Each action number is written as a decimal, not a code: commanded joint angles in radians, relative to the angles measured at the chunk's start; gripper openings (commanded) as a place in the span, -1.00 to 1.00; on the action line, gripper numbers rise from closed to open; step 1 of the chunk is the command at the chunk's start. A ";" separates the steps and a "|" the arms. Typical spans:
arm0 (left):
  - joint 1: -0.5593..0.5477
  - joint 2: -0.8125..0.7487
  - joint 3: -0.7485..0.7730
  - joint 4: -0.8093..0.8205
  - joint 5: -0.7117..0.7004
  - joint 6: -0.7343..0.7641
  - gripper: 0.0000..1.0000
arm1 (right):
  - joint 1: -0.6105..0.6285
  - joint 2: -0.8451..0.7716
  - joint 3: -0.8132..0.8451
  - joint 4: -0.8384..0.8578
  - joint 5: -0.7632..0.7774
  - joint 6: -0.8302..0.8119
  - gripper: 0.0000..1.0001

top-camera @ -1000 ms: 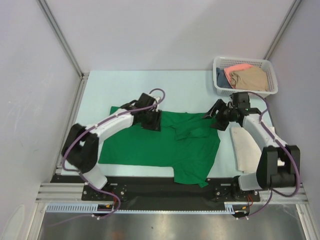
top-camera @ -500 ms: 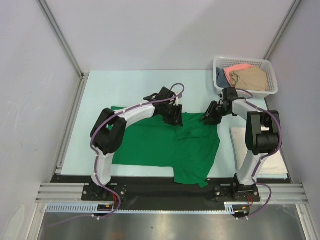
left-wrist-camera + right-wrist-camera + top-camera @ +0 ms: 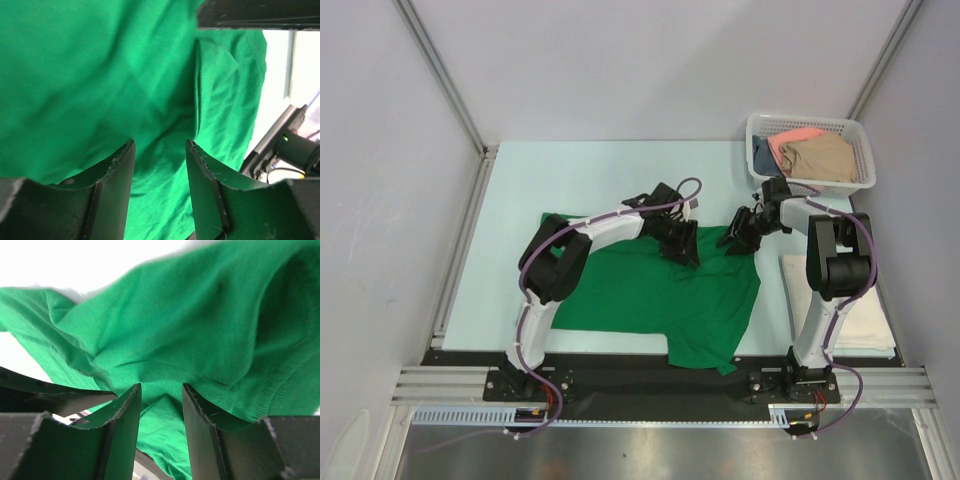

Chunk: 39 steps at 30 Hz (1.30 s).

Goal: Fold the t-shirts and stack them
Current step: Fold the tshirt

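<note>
Gripping the green t-shirt point(image 3: 650, 290) (top edge): left gripper point(image 3: 682, 247) and right gripper point(image 3: 735, 238)

The table point(image 3: 570, 170) is free at 12 and 10 o'clock; the basket point(image 3: 810, 150) blocks 2 o'clock, and the cream-white t-shirt point(image 3: 865, 325) lies at 4 o'clock.

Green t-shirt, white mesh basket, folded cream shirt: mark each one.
green t-shirt point(image 3: 630, 292): top external view, flat middle of its body.
white mesh basket point(image 3: 757, 131): top external view, near-left rim.
folded cream shirt point(image 3: 869, 322): top external view, right part beside the arm.
</note>
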 commanded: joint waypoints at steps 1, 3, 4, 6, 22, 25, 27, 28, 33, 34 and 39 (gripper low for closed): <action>-0.024 -0.003 0.034 0.029 0.068 -0.014 0.01 | -0.004 -0.039 -0.033 0.003 -0.068 -0.014 -0.12; -0.030 -0.001 0.027 0.028 0.072 -0.014 0.02 | -0.003 -0.051 -0.063 0.007 -0.079 -0.011 -0.11; -0.035 -0.003 0.020 0.031 0.077 -0.020 0.02 | -0.004 -0.063 -0.073 0.012 -0.078 -0.013 -0.11; -0.039 -0.011 0.009 0.039 0.080 -0.026 0.02 | -0.003 -0.066 -0.094 0.015 -0.066 -0.016 -0.11; -0.064 -0.242 -0.160 -0.055 -0.118 0.082 0.08 | -0.009 -0.540 -0.320 -0.166 0.032 -0.024 0.01; -0.061 -0.288 -0.112 -0.142 -0.220 0.138 0.11 | -0.041 -0.484 -0.295 -0.108 0.063 -0.018 0.06; -0.050 -0.310 -0.100 -0.155 -0.248 0.152 0.11 | -0.049 -0.397 -0.240 -0.088 0.085 -0.024 0.08; -0.023 -0.331 -0.098 -0.155 -0.257 0.158 0.11 | -0.049 -0.369 -0.217 -0.082 0.094 -0.036 0.10; 0.157 -0.356 -0.141 -0.124 -0.204 0.106 0.11 | -0.049 -0.223 -0.033 -0.055 0.148 -0.041 0.21; 0.226 -0.359 -0.166 -0.116 -0.192 0.083 0.11 | -0.049 -0.183 -0.009 -0.055 0.155 -0.039 0.25; 0.390 -0.337 -0.186 -0.095 -0.199 0.098 0.10 | -0.049 -0.086 0.105 -0.039 0.217 -0.033 0.20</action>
